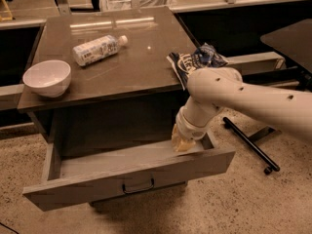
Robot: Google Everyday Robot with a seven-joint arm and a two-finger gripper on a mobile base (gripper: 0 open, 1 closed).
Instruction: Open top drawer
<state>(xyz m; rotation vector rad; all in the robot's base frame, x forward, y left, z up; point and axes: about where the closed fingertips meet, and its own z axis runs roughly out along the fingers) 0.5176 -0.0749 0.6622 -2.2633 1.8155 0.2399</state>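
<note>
The top drawer (97, 186) stands pulled far out from under the grey-brown cabinet top (136, 67). Its flat front faces me, with a small black bar handle (138, 186) at the centre. Its pale grey inside (107, 160) shows nothing in it. My gripper (181, 143) hangs from the white arm (234, 99) at the drawer's right end, just behind the front panel. The wrist covers most of it.
On the cabinet top lie a white bowl (47, 77) at the left, a plastic bottle (97, 48) on its side, and a blue snack bag (197, 62) at the right edge. A black table base (248, 147) runs along the floor at the right.
</note>
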